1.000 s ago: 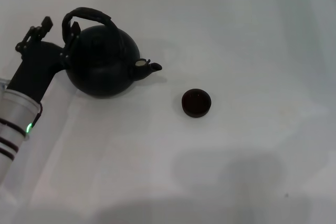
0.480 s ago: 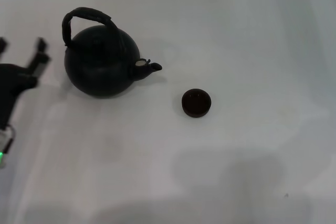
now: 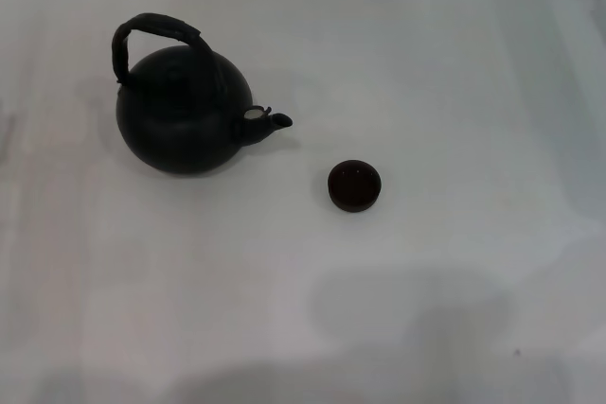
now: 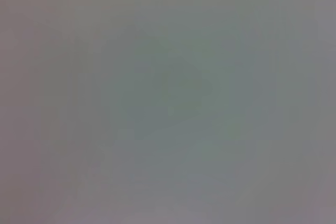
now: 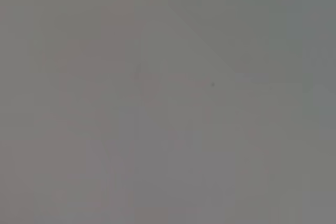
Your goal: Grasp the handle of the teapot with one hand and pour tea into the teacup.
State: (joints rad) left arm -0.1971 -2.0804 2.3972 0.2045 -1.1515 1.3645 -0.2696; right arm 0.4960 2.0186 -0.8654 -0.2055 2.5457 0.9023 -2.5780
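From the head camera I see the teapot (image 3: 184,113) standing upright at about ten o'clock on the white worktop (image 3: 454,63), its arched handle (image 3: 151,30) rising over its top and its short spout (image 3: 273,121) pointing toward three o'clock. The teacup (image 3: 354,184) sits upright on the worktop at about four o'clock from the spout, near the teapot but apart from it. Neither the left hand nor the right hand appears in any of my views, and both wrist cameras give me only plain grey, so I cannot tell how either hand is set.
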